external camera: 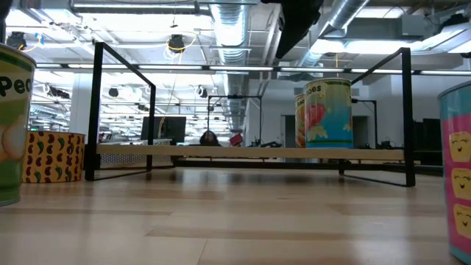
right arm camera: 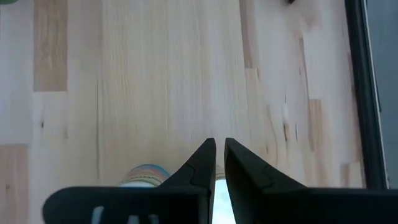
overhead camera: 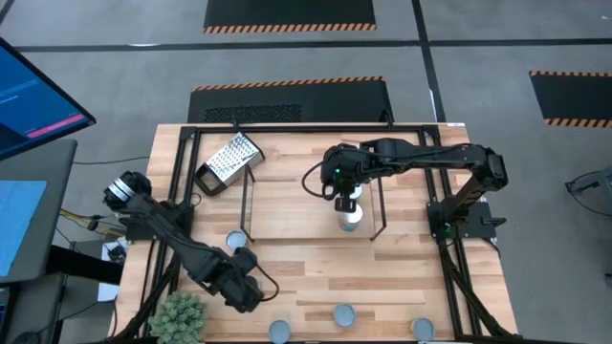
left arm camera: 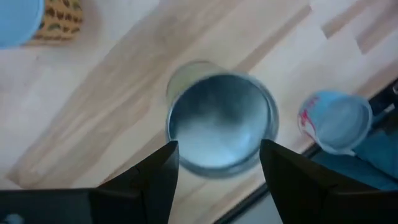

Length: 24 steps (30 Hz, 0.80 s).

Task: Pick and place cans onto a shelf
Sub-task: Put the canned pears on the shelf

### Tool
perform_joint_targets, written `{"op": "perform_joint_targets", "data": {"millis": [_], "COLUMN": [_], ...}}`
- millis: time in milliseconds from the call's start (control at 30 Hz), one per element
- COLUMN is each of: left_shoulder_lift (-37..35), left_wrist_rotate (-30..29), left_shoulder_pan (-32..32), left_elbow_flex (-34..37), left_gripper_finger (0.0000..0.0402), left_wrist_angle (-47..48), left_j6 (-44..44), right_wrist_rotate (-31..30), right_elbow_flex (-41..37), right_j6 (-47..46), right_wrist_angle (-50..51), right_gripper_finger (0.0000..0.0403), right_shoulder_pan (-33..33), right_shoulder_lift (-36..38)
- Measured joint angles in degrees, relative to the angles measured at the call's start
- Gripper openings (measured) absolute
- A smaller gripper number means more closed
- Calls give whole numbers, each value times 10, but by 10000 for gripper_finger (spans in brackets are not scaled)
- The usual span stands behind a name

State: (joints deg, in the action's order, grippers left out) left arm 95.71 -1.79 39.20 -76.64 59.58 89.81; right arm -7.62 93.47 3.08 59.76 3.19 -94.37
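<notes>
Cans: two on shelf, one under left gripper

Two cans sit on shelf (overhead camera: pixel 251 205), center of high view. Right gripper (overhead camera: pixel 346 198) above them, fingers nearly closed, holding nothing. Left gripper (overhead camera: pixel 247 265), lower left, jaws half open, above can (left arm camera: pixel 219 122) without gripping.

green can (external camera: pixel 13 121) lettered "Pe", partly cut off

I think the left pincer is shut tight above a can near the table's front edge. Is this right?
Not quite. The left pincer is open, not shut: the left wrist view shows its fingers about half open above the can. The rest holds.
</notes>
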Motion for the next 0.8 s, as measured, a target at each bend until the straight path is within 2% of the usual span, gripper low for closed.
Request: {"op": "perform_joint_targets", "data": {"millis": [167, 367, 800], "left_shoulder_lift": [0, -1, 1], "left_wrist_rotate": [-17, -7, -8], "left_shoulder_pan": [0, 1, 2], "left_elbow_flex": [-3, -17, 3], "left_gripper_finger": [212, 212, 212], "left_wrist_angle": [19, 75, 51], "left_j6": [19, 33, 15], "right_wrist_rotate": [0, 1, 0], "right_elbow_flex": [0, 0, 0], "right_j6": [17, 21, 19], "right_wrist_angle": [1, 3, 20], "right_gripper_finger": [59, 59, 59], "right_shoulder_pan": [0, 3, 4], "right_shoulder_lift": [0, 0, 0]}}
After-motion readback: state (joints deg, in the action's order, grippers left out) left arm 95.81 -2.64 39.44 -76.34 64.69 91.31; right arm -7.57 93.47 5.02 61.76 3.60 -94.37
